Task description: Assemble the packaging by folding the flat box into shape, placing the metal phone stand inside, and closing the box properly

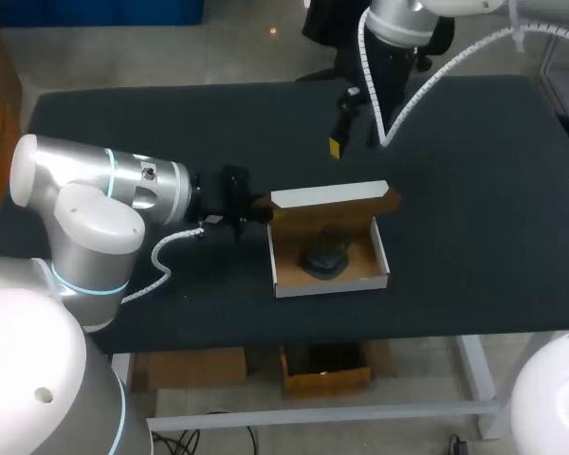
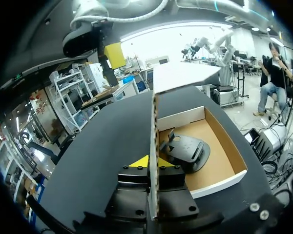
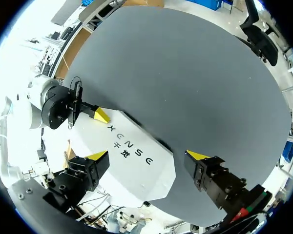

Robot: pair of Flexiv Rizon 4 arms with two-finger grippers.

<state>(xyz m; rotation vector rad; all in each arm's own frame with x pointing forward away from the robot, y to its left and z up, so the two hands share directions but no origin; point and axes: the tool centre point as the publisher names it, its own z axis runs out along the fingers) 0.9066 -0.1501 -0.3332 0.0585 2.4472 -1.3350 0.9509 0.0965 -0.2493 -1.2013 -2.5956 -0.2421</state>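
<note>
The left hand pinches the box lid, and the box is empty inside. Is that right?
Not empty: the phone stand lies inside the box, as the head view shows. The left hand does pinch the lid.

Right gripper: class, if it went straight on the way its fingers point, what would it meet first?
Probably the raised white cardboard box lid, which lies ahead between the open fingers of the right gripper. How far off it is cannot be judged.
</note>
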